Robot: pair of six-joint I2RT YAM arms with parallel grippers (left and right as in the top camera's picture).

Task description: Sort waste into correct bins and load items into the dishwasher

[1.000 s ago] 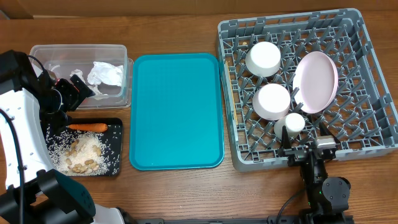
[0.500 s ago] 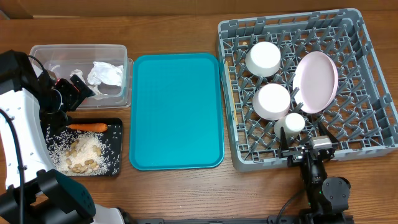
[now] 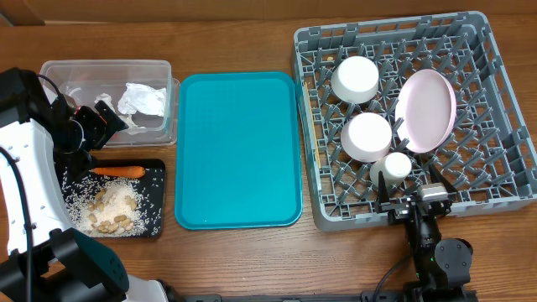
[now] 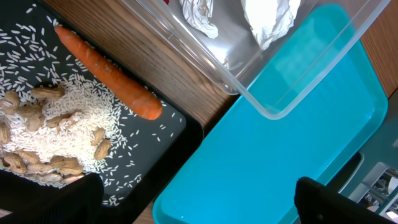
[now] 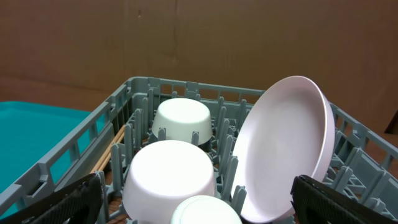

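The grey dish rack [image 3: 495,67] holds two white bowls [image 3: 356,78] [image 3: 367,136], the plate [image 3: 425,109] standing on edge and the small cup [image 3: 396,165]. In the right wrist view the chopsticks [image 5: 106,152] lie along the rack's left wall [image 5: 124,93]. The clear tub [image 3: 59,71] holds crumpled tissue [image 3: 143,99]. The black tray [image 3: 155,180] holds the carrot [image 3: 117,171] and rice with scraps [image 3: 109,205]. My left gripper [image 3: 107,117] is open and empty over the tub's near edge, above the carrot [image 4: 106,78]. My right gripper [image 3: 415,203] is open and empty at the rack's front edge.
The large teal tray [image 3: 239,149] lies between the bins and the rack, and it also fills the lower right of the left wrist view [image 4: 280,137]. Peanuts [image 4: 18,162] lie among the rice. A brown cardboard wall [image 5: 186,37] stands behind the rack.
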